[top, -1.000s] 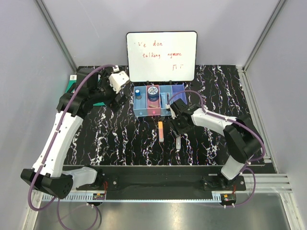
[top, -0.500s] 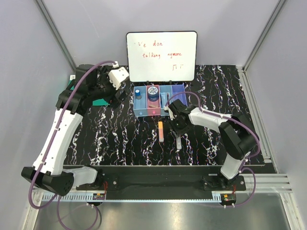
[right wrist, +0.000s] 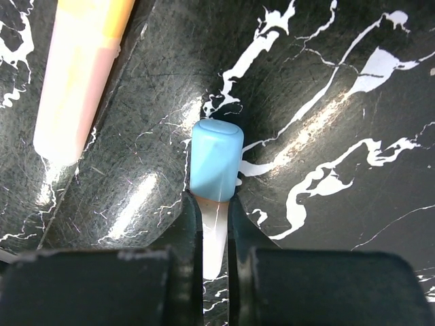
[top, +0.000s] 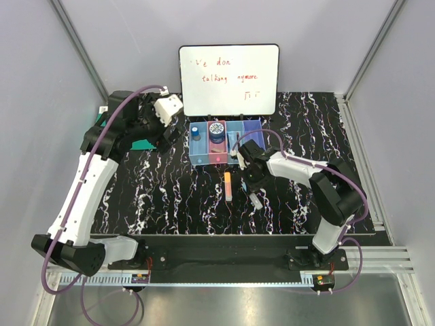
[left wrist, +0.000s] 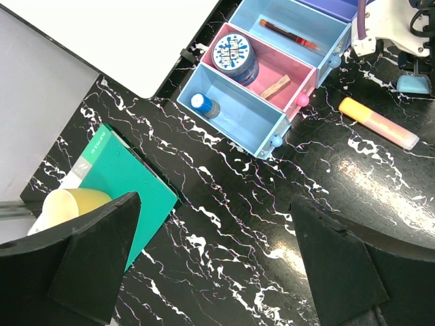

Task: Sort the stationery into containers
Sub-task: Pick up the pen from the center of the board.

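The right gripper (right wrist: 212, 207) had its jaws drawn in tight on the light-blue marker (right wrist: 216, 159). The two fingers (right wrist: 185, 234) pinched the pale barrel from either side, and the blue cap stuck out past the fingertips. From the wrist view I could not tell whether the marker rested on the table (top: 170, 197) or hung just above it. It was in front of the bins (left wrist: 221, 130), toward their right end. The orange marker (top: 228, 185) was near it but apart, lying flat on the black marbled top to its left with one end pointing at the bins.

The left gripper (left wrist: 217, 272) hovered over the back-left part of the table with its jaws spread wide and nothing between them. Below it lay a green notebook (left wrist: 115, 176), and a yellow cup (left wrist: 68, 207) was at the notebook's outer end.

The bins stood in a joined row — blue, pink, blue, purple:
- The first blue one held a small blue-capped item (left wrist: 202, 104).
- The pink one held the round disc (left wrist: 234, 58), with a blue-and-white top, and a short tan piece (left wrist: 275, 87) beside it.
- The next blue one held the thin dark-red pen (left wrist: 289, 34), lying along its length.
- The purple one showed only at the picture's edge, so its contents could not be made out.

A whiteboard (top: 229, 79) stood upright just behind the row.
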Motion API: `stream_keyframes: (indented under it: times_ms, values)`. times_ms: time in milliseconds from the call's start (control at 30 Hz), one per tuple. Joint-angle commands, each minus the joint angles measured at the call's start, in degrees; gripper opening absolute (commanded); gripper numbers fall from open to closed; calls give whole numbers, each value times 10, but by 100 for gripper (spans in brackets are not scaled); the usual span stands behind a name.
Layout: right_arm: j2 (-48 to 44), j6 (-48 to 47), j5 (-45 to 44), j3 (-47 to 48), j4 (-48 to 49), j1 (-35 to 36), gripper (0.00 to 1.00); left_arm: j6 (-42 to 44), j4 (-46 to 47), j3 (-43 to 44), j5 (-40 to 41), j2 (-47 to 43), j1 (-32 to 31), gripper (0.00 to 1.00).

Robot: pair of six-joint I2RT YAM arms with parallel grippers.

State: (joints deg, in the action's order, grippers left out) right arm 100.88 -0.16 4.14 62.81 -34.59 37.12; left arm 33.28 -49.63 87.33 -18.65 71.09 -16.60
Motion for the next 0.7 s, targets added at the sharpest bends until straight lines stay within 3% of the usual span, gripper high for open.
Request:
stream_keyframes:
  times_ms: [0,367,667]
  values:
    - [-20,-30,-8,4,24,6,0,-12,25,3,-9,-18,3,99]
    - [-67,-58,-34,47,28,5,0,-72,23,-87,-38,-35,3,99]
    - [-93,-73,-89,89,35,4,0,-113,24,-81,-63,-13,1,99]
